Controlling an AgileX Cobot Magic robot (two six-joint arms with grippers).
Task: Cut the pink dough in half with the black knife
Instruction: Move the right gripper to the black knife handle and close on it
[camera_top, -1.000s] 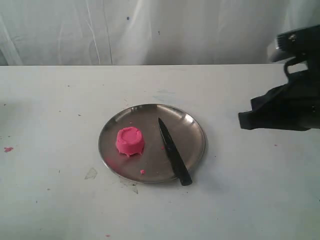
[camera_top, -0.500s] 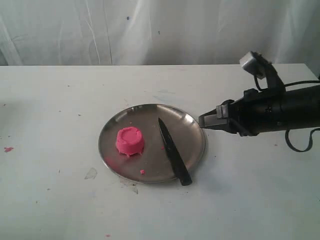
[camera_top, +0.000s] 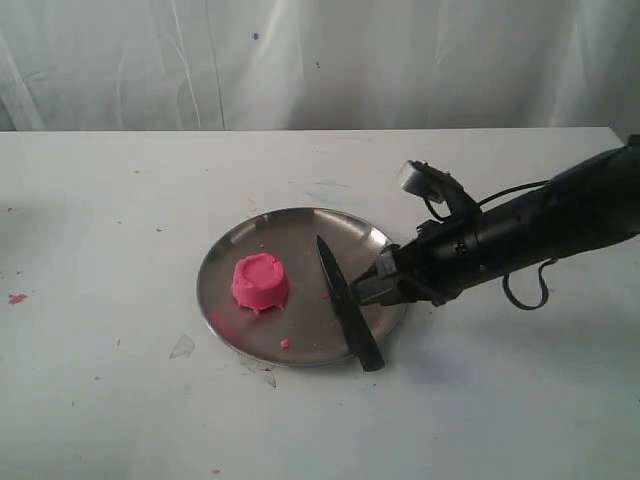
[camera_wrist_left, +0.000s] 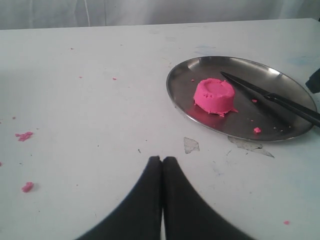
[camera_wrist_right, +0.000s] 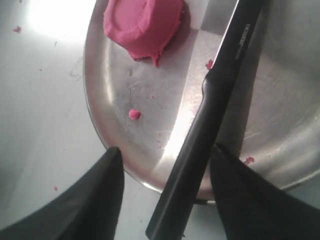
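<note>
A: Progress check. We see the pink dough in one piece, a squat lump with a dented top, so no cut made yet. Nothing of the task is done beyond the approach.

B: Agreed. Taking the steel plate as landmark, nearest things first: the handle end of the black knife overhangs the plate's near rim, and the blade runs back across the plate's right part, tip pointing away from us. Nobody holds it.

A: Right gripper?

B: Low over the plate's right edge, fingers spread. In the right wrist view the gripper has one finger on each side of the knife handle, neither touching that we can tell. We judge the grasp is the step in hand; lifting, carrying and pressing through the dough are all left.

A: The dough sits on the left half of the plate, clear of the blade. A few pink crumbs lie near it on the metal.

B: Left gripper is pressed closed, holding nothing, on the far side of the dough from the knife, well off the plate.

A: Surface: a white table, scuffed, with stray pink bits well left of the plate. Beyond the plate, behind the table's far edge, hangs a pale wrinkled sheet.
</note>
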